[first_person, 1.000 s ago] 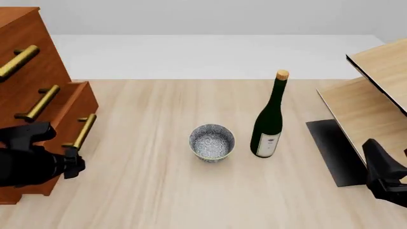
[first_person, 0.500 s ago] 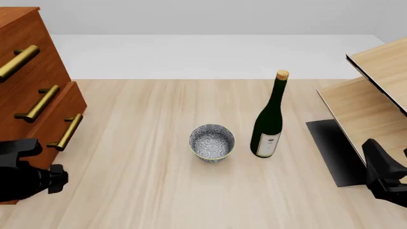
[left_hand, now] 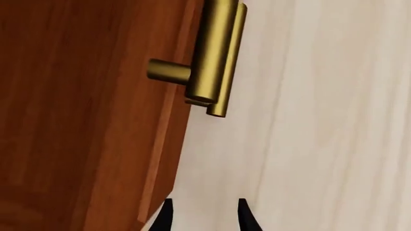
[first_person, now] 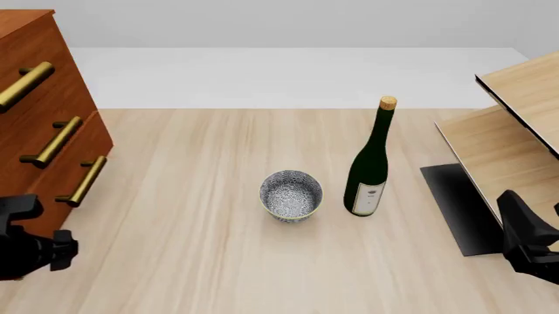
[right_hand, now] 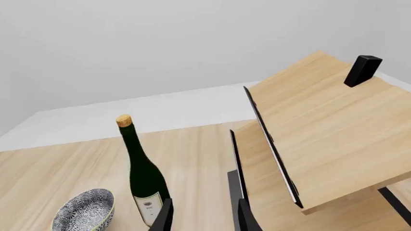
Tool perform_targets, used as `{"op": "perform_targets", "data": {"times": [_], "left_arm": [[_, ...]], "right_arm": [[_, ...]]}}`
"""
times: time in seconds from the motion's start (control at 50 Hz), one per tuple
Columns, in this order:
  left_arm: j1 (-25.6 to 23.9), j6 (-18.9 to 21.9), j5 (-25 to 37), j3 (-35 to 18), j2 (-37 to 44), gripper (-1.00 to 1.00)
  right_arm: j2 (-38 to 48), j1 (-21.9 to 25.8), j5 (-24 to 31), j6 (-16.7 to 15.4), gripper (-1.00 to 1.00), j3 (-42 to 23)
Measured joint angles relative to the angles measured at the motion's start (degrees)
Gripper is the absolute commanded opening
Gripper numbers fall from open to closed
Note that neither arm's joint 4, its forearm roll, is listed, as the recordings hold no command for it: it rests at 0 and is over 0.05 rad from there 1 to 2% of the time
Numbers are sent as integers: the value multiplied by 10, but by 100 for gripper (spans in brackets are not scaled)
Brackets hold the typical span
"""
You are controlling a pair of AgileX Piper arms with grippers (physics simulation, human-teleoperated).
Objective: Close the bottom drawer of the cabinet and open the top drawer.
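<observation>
The cabinet (first_person: 35, 78) stands at the table's left edge, its three drawer fronts in line. The bottom drawer (first_person: 46, 210) sits pushed in, its brass handle (first_person: 83, 181) pointing out over the table. The top drawer (first_person: 44, 46) is shut as well, with its handle (first_person: 25, 84) at the frame's left edge. My left gripper (first_person: 63, 252) hangs open just in front of the cabinet's base, holding nothing. In the left wrist view the bottom handle (left_hand: 215, 57) lies a short way ahead of the open left gripper (left_hand: 205, 219). My right gripper (first_person: 515, 219) rests open at the near right.
A patterned bowl (first_person: 291, 195) and a dark green corked bottle (first_person: 370, 163) stand mid-table. A pale wood shelf unit (first_person: 515, 124) on a black base fills the right side. The right wrist view shows the bottle (right_hand: 144, 183), the bowl (right_hand: 83, 211) and the shelf unit (right_hand: 321, 134).
The bottom drawer has slid from sticking out to in line with the other fronts. My left gripper has drawn back towards the near left. The right arm has stayed still.
</observation>
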Motion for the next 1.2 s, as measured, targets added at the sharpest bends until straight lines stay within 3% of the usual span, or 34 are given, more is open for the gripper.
{"op": "perform_targets", "data": {"times": [0.6, 0.98, 1.2], "left_arm": [[-15, -5, 14, -16, -10, 100], [-143, -92, 18, -56, 24, 100], [-199, -120, 21, -78, 36, 100]], "right_arm": [[2, -2, -2, 3, 100, 1], [4, -5, -4, 5, 100, 1], [4, -5, -4, 5, 100, 1]]}}
